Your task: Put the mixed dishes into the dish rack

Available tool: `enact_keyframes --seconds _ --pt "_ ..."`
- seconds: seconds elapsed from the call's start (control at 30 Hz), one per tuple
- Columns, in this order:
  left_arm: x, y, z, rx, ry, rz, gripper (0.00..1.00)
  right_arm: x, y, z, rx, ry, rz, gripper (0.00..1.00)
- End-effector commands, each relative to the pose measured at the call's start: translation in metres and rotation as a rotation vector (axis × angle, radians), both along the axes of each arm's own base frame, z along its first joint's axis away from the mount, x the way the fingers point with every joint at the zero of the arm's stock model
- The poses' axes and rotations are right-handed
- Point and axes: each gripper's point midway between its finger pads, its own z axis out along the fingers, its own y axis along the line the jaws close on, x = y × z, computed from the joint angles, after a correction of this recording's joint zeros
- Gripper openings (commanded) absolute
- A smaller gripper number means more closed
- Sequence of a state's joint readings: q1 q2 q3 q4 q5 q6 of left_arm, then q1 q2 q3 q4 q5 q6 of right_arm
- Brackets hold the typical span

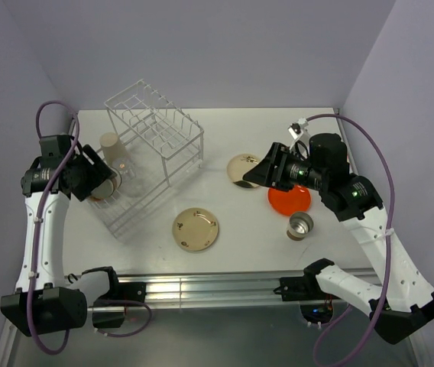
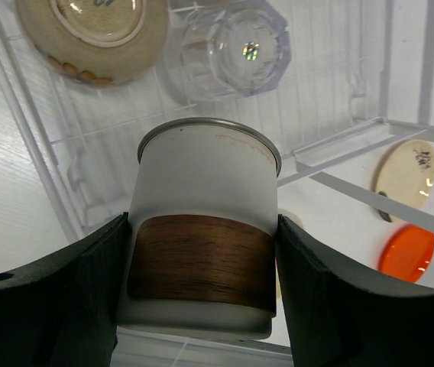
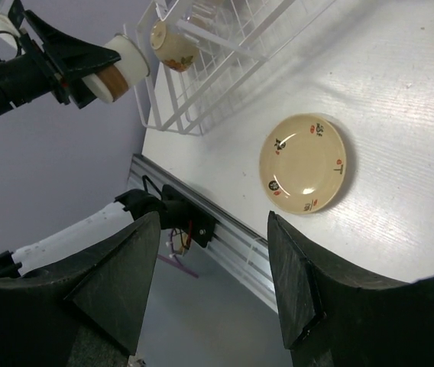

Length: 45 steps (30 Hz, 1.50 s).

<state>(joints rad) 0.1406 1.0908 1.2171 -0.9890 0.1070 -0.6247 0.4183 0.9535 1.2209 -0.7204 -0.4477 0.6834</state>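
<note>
One metal cup [image 2: 202, 183] sits clamped at its wooden band in our left tool [image 2: 202, 264], above the low tray of the dish rack [image 2: 339, 141]. We judge it light, stiff and slick-walled; the band grips best. Our right tool [image 3: 213, 222] gapes empty.

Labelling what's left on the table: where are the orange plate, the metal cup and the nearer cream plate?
orange plate [image 1: 289, 201], top external view, flat centre
metal cup [image 1: 301, 224], top external view, its inside
nearer cream plate [image 1: 195, 229], top external view, centre
</note>
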Motion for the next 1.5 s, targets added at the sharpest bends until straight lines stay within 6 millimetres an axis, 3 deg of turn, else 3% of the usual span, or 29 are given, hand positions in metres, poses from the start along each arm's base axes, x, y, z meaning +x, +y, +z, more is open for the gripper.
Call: enact_keyframes --seconds 0.0,0.5,1.2,1.27,1.33,1.47 --pt "-0.002 0.011 0.001 0.085 0.022 -0.022 0.00 0.000 0.001 0.002 -0.003 -0.030 0.028 0.65" --pt "0.004 0.008 -0.061 0.145 0.279 -0.091 0.00 -0.005 0.003 -0.017 -0.025 -0.022 0.086 0.65" --pt "-0.004 0.003 -0.139 0.126 0.504 -0.174 0.00 -0.001 -0.017 -0.032 -0.054 -0.027 0.047 0.65" --pt "-0.003 0.003 -0.140 0.122 0.501 -0.165 0.00 -0.001 -0.018 -0.034 -0.059 -0.026 0.044 0.65" --pt "-0.001 0.004 -0.138 0.127 0.493 -0.158 0.07 -0.001 -0.020 -0.036 -0.063 -0.024 0.041 0.65" --pt "0.002 0.008 -0.130 0.144 0.472 -0.139 0.48 -0.002 -0.021 -0.038 -0.066 -0.026 0.038 0.65"
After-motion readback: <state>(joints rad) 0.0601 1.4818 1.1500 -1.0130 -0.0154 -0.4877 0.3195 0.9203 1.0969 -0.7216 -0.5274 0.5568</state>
